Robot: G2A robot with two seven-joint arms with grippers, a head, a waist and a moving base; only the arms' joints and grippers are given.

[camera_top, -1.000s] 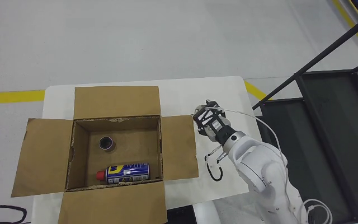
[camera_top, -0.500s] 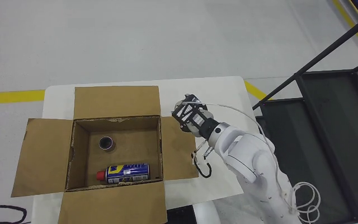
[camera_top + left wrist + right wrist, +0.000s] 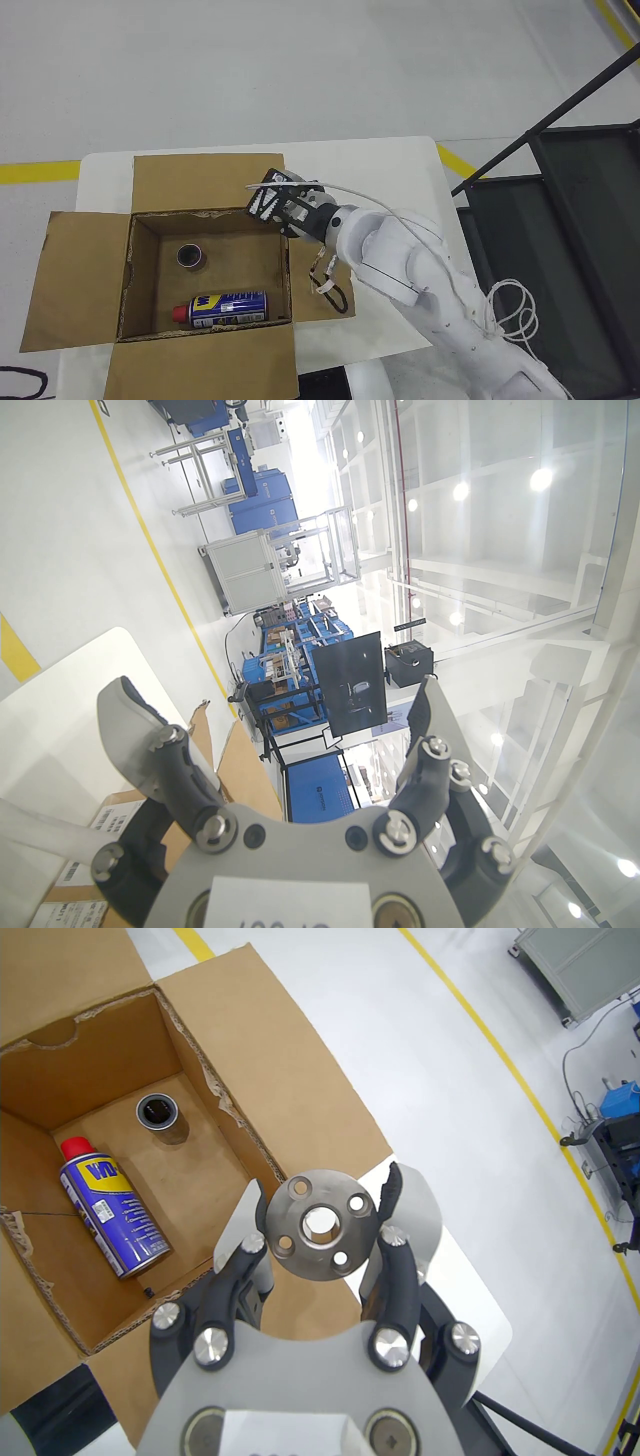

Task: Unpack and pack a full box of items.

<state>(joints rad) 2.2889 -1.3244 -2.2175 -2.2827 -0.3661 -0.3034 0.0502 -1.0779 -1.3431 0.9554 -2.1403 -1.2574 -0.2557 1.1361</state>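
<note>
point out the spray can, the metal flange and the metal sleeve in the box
spray can (image 3: 117, 1223), right wrist view, blue body
metal flange (image 3: 347, 1228), right wrist view, flat face beside the centre hole
metal sleeve (image 3: 171, 1132), right wrist view, outer side wall

Matt card, dull & glossy metal, some plastic
Box (image 3: 310, 1078): matt brown corrugated card, edges torn rough. Flange (image 3: 327, 1193): dull grey machined metal, smooth. Spray can (image 3: 117, 1213): glossy printed metal w/ shiny red plastic cap (image 3: 75, 1148). Sleeve (image 3: 172, 1130) in box: dull metal. Worktop (image 3: 370, 170): smooth white, matt. Right tool (image 3: 325, 1191) fingers (image 3: 422, 1213): brushed metal plates, black rough-looking pads (image 3: 387, 1188).
</note>
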